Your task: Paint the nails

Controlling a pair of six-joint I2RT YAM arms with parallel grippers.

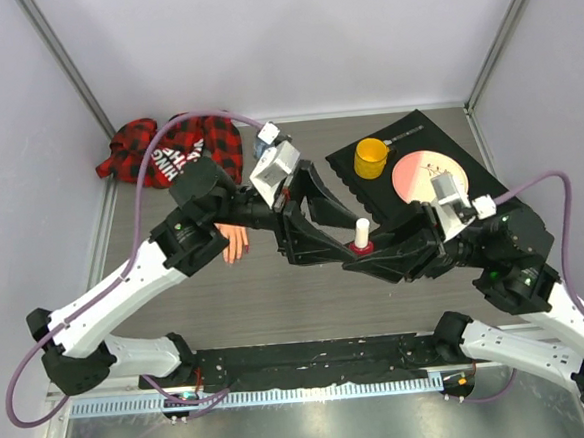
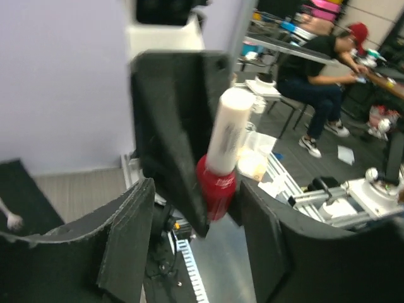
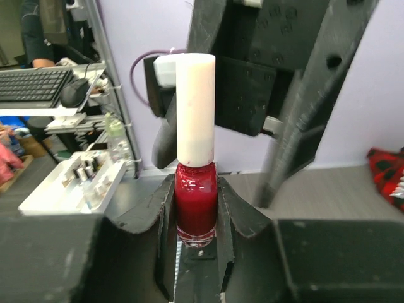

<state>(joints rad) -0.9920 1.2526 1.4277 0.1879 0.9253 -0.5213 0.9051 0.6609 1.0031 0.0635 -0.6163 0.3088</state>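
- The right gripper (image 1: 362,248) is pinching the glass base of a small red nail polish bottle (image 3: 196,202), one finger on each side, at about the middle of the bench (image 1: 278,300).
- The bottle stands upright, with its tall white cap (image 3: 195,107) on top.
- The left gripper (image 2: 199,189) reaches in from the left with its fingers (image 2: 129,243) spread wide, one on either side of the bottle. I cannot tell whether either finger touches the cap.
- The peach mannequin hand (image 1: 236,243) lies left of centre on the bench, half hidden under the left arm and well apart from the bottle.
- Its nails look red from here.
- The red-and-black plaid sleeve (image 1: 172,147) trails off toward the far left corner of the bench.
- At the far right corner lies a black mat (image 1: 467,147) with a yellow cup (image 1: 371,157) and a pink plate (image 1: 419,170) on it.
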